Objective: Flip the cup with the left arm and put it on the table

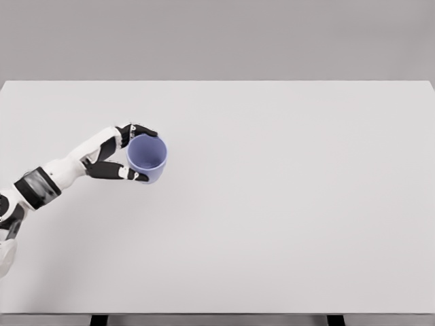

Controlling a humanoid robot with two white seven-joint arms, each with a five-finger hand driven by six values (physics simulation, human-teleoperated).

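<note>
A white surface [285, 204] fills most of the head view, with a plain grey wall behind its far edge. The left arm [58, 175], white with dark joints, comes in from the lower left edge and reaches up and to the right across the left part of the surface. At its end the left hand [121, 152] grips a blue cup [147, 158]. One dark finger [139, 130] curls over the far side of the cup's rim, and another finger lies along the near side of the cup at its lower left, so the cup is pinched between them. The cup sits in the left half of the surface, nearer the far edge than the near edge. Its open mouth faces up towards the camera, and the pale blue inside is visible, with the wall tilting slightly to the right. Whether its base touches the surface or hangs just above it cannot be told from this angle.
</note>
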